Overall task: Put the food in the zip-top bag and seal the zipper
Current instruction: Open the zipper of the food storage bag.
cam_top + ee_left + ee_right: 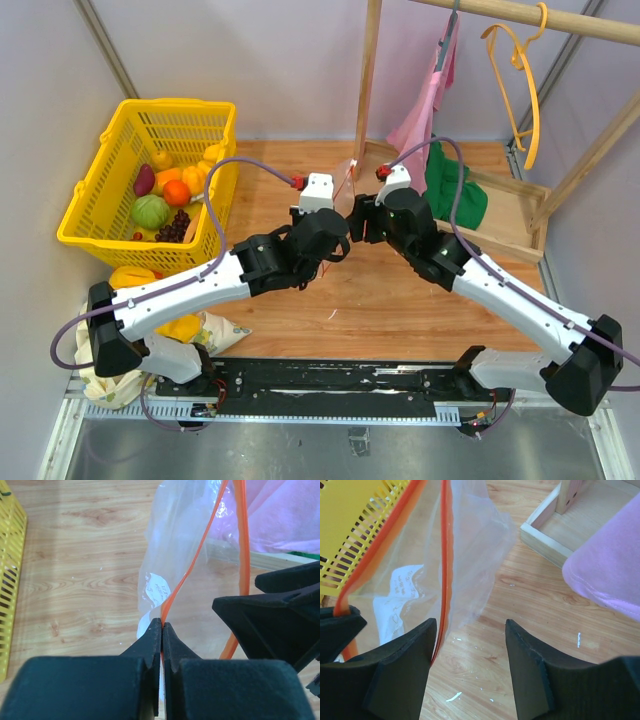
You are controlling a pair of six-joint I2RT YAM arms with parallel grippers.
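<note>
Pinching the zipper (242,540), left gripper (161,625) jaws hide the zip-top bag (175,540) below; right gripper (470,630) jaws gape.

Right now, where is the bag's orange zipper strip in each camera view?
Top external: the zipper is a thin red line just above centre.
Left wrist: the zipper slants from top right to centre, pinched in the shut left gripper.
Right wrist: the zipper stands left of centre.
Shared landmark: the yellow basket, at the left in all three.
</note>
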